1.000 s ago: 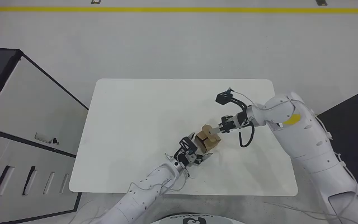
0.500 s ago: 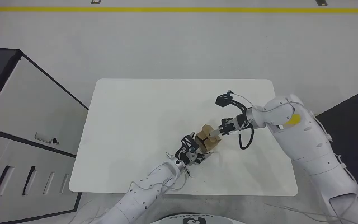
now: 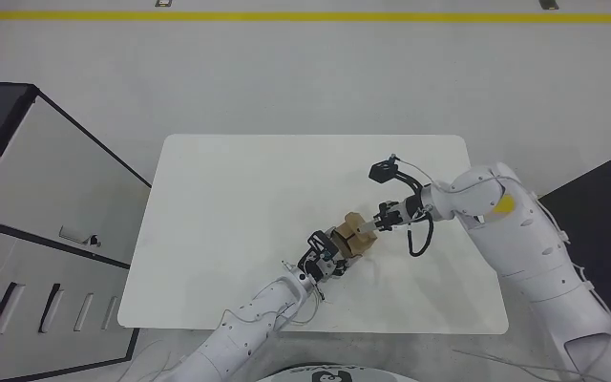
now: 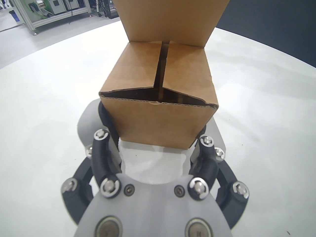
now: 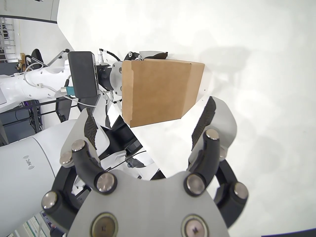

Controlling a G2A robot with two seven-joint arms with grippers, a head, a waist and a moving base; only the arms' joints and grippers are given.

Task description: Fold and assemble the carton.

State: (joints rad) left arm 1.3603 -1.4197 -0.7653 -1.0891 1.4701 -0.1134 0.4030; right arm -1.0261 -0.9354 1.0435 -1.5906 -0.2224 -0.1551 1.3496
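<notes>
The left claw [image 4: 154, 134] is clamped on the carton [image 4: 160, 114]. One finger [image 4: 101, 146] presses each side wall near the base, and the carton's body stands out past the fingertips, away from the wrist. On the face turned toward that claw's camera, two inner flaps [image 4: 138, 67] are folded in and meet along a narrow slit. A dark gap shows between them and the near wall. At the edge farthest from the left claw, a large flap [image 4: 170, 8] stands upright, not folded down.

The right claw [image 5: 149, 114] has its fingers spread wide, with nothing between the pads [image 5: 203, 119]. The carton lies just beyond its fingertips, roughly in line with the gap between them. A slanted corner of the carton is closest to one pad. I cannot tell whether that pad touches the cardboard.

From the top view the carton sits between the two claws above the white table [image 3: 239, 210], the left claw on its near side and the right claw at its far side. Whether the carton's base rests on the table I cannot tell.
</notes>
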